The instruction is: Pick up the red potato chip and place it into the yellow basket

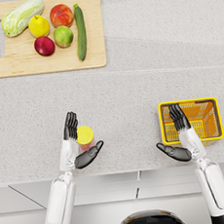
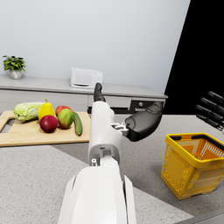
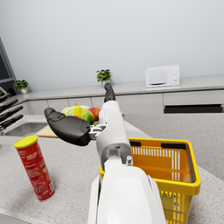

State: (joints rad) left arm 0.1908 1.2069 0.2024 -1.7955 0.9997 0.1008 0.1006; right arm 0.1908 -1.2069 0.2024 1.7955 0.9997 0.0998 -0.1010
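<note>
Red cardboard with a yellow plastic lid: that is the potato chip can [image 3: 34, 167], a tall narrow tube standing upright on the speckled grey countertop [image 1: 131, 92]. From the head camera we look almost straight down on its lid, so it shows as a yellow disc with a sliver of red beneath.

Our left hand [image 1: 77, 146] is right beside the can, with the straight fingers along one side and the thumb reaching round the other. The hand is spread open and holds nothing; we cannot tell whether any part of it touches the tube.

Our right hand [image 1: 179, 135] is also open and holds nothing. It hovers at the near edge of the yellow basket [image 1: 216, 117], a small plastic shopping basket well to the right of the can, with nothing visible inside.

At the far left of the counter lies a wooden cutting board [image 1: 45, 64] carrying a cabbage, a cucumber and several pieces of fruit. It plays no part in the task.

We judge the can to be light, stiff in the wall but easy to dent, and smooth enough to slip. Being tall on a small base, it should tip with a careless nudge. The best hold looks to be round the middle of the tube, thumb opposite fingers, squeezing gently and keeping off the lid.
</note>
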